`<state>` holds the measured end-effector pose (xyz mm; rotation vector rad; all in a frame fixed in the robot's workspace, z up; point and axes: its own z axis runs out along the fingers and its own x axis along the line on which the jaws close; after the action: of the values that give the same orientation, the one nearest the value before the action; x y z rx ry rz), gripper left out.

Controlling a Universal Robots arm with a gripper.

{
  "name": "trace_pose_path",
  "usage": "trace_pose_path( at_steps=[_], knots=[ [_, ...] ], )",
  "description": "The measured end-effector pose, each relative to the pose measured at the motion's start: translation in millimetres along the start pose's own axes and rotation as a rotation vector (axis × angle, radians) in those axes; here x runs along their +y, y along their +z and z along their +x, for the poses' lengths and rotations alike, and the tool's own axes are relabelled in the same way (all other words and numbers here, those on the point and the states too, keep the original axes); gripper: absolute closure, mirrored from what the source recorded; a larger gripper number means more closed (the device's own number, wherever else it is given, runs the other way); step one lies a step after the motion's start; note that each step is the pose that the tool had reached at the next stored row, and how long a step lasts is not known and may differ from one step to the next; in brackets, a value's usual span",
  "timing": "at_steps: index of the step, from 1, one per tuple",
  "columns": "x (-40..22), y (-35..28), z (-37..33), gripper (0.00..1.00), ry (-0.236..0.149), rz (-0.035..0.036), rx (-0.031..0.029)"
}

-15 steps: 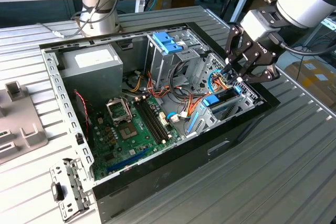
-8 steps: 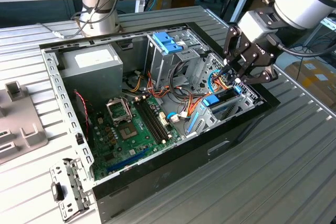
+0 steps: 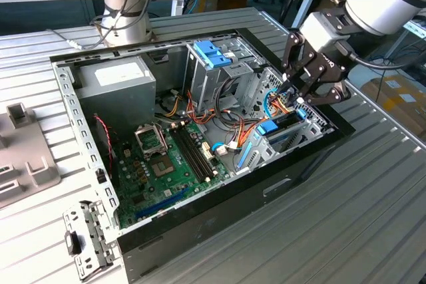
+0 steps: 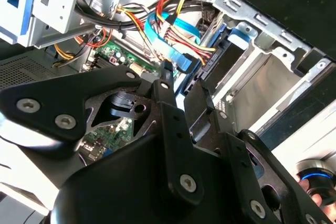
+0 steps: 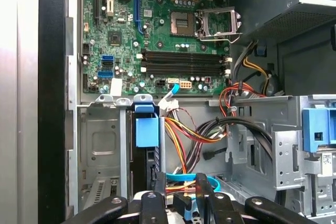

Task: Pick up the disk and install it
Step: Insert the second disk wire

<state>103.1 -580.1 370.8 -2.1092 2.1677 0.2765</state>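
1. Clearly the work centres on the open computer case (image 3: 219,221), which lies on the ribbed metal worktop (image 3: 359,231) with its motherboard (image 3: 156,164) facing up.
2. The disk (image 3: 271,128) sits in the metal drive cage (image 5: 100,140) at the case's front corner, at about three o'clock in the exterior view. In the first wrist view its blue tab end (image 5: 146,129) faces the motherboard and its dark body runs back along the cage wall.
3. The pincer (image 3: 303,100) hangs just above that cage, at about two o'clock in the exterior view, close over the cables beside the disk. Whether it is gripping a cable or is free I cannot tell.
4. As I judge it, the step in hand is taking hold of the blue cable's plug beside the disk, which is already in its bay. To do it well, keep the fingers parallel to the plug's sides, since a tilted grip would likely be loose.
5. A bundle of red, yellow and orange cables (image 3: 247,126) and a blue ribbon cable (image 5: 195,178) crowd the space beside the disk. Slow, straight travel should avoid snagging them.
6. Close on the plug only, not on the cage.
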Motion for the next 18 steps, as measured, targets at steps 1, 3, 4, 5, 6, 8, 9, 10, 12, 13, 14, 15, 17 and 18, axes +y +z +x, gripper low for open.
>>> trace_pose_path(
  at_steps=[1,3,4,5,6,8,9,10,12,13,14,15,17,18],
  knots=[
    [-2.0,-0.1,-0.2,0.64,0.000,0.0002,0.0034],
    [-8.1,-0.5,-0.7,0.64,0.001,0.0001,0.0081],
    [-11.7,-0.5,-1.3,0.64,0.001,-0.0004,0.0117],
    [-13.4,-0.5,-2.3,0.64,0.001,-0.0008,0.0156],
    [-14.2,-0.3,-3.4,0.64,0.001,-0.0011,0.0170],
    [-14.6,0.6,-5.7,0.64,0.002,-0.0016,0.0192],
    [-14.7,1.2,-5.7,0.64,0.002,-0.0019,0.0191],
    [-14.8,2.2,-5.5,0.64,0.002,-0.0027,0.0193],
    [-15.4,3.6,-5.3,0.64,0.002,-0.0038,0.0196],
    [-15.5,3.7,-5.2,0.64,0.002,-0.0038,0.0195],
    [-15.6,3.7,-5.2,0.64,0.002,-0.0038,0.0195],
    [-15.6,3.7,-5.2,0.64,0.002,-0.0038,0.0194],
    [-15.7,3.8,-5.2,0.64,0.002,-0.0038,0.0194],
    [-15.7,3.8,-5.2,0.64,0.002,-0.0038,0.0194]
  ],
)
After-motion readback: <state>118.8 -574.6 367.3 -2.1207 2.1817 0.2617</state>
